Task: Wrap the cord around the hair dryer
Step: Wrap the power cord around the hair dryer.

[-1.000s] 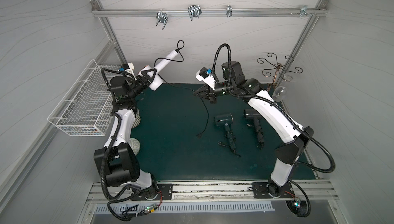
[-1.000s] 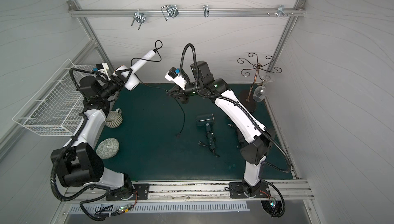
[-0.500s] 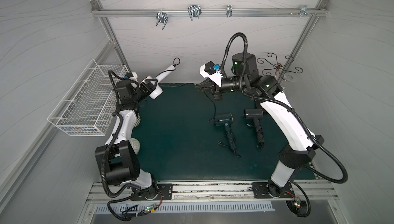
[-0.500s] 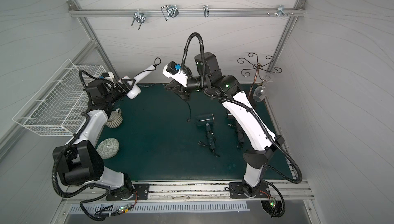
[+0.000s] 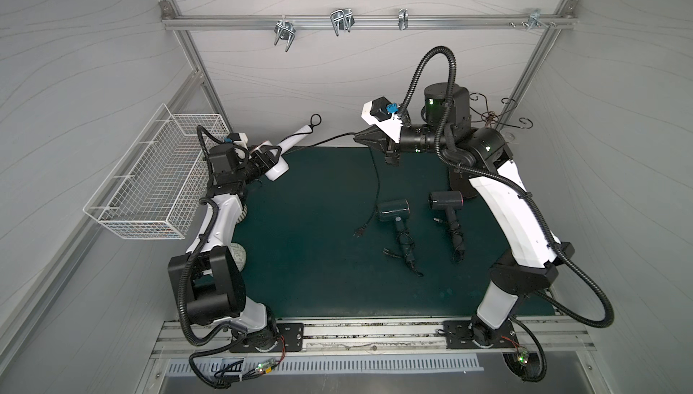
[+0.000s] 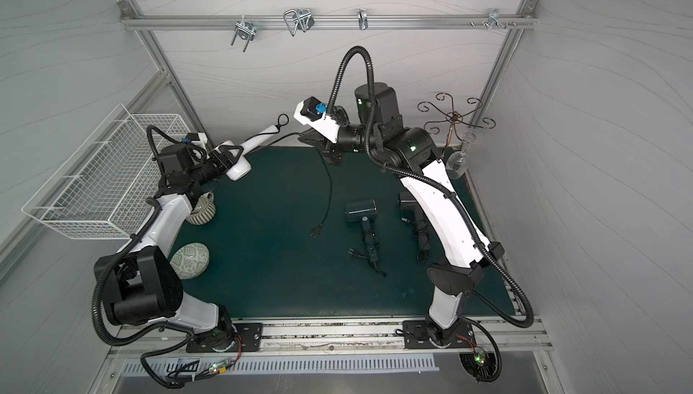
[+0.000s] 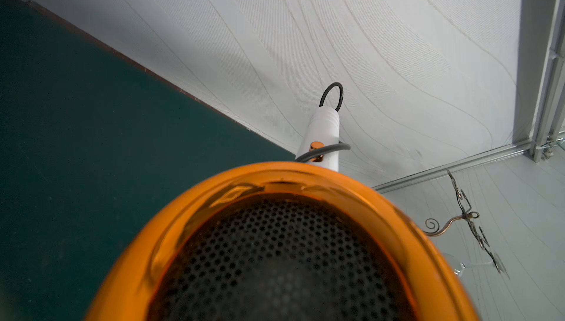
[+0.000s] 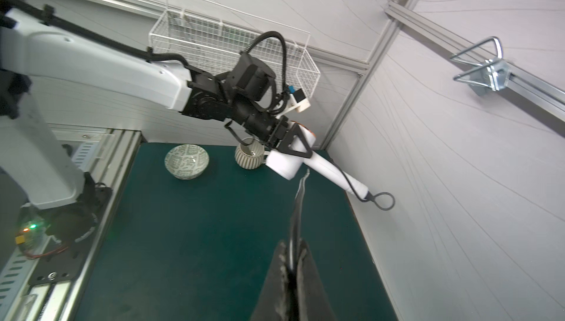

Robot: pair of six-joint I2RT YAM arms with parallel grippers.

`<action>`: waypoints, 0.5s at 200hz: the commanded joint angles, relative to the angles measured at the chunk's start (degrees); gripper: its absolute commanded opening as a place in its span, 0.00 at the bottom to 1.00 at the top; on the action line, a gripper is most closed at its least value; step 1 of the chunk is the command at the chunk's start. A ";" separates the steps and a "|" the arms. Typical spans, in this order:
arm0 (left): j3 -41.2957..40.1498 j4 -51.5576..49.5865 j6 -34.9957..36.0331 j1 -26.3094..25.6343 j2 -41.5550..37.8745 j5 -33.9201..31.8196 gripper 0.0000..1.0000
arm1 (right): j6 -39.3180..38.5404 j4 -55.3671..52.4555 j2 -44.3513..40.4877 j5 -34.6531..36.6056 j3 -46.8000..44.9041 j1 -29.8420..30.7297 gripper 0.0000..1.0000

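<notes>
Since the earlier frames, both arms have shifted. The left gripper (image 5: 275, 158) has brought the white hair dryer (image 5: 279, 175) down and slightly away from the wire basket (image 5: 150, 185). The right gripper (image 5: 360, 140) has risen toward the rear wall, drawing the cord (image 5: 378, 189) with it.

1. Left gripper. You will see its fingers clamped across the dryer's barrel, holding it clear of the green mat (image 5: 307, 268). The handle (image 5: 297, 137) points up toward the rear wall, with the hang loop (image 5: 315, 120) at its far end. In the left wrist view, the orange-rimmed rear grille (image 7: 284, 258) fills the lower frame. In that same view the cord crosses the handle beside an orange button (image 7: 316, 146).

2. Right gripper. Check the right wrist view: the fingers (image 8: 308, 279) are pressed together with the cord pinched between them. This gripper hangs above the mat's rear edge, apart from the dryer.

3. Cord. One stretch runs nearly straight from the handle to the right gripper. The remainder drops from that gripper to the mat, where the plug (image 5: 360, 231) lies near a dark hair dryer (image 5: 393, 211). A second dark hair dryer (image 5: 445, 200) lies beside the first, and each has its own cord bundled at its handle.

4. Other items. A patterned bowl (image 6: 189, 260) and a ribbed cup (image 6: 200, 212) stand on the mat beside the left arm.
</notes>
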 commanded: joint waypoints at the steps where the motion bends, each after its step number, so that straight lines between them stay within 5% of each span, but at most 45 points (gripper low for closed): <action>1: -0.47 -5.03 5.99 -2.83 -4.67 -0.81 0.00 | -2.45 2.09 1.83 0.91 4.78 -4.80 0.00; 100: 1.12 -35.06 26.84 -20.55 -14.67 15.96 0.00 | -5.09 9.62 12.07 1.78 9.70 -15.57 0.00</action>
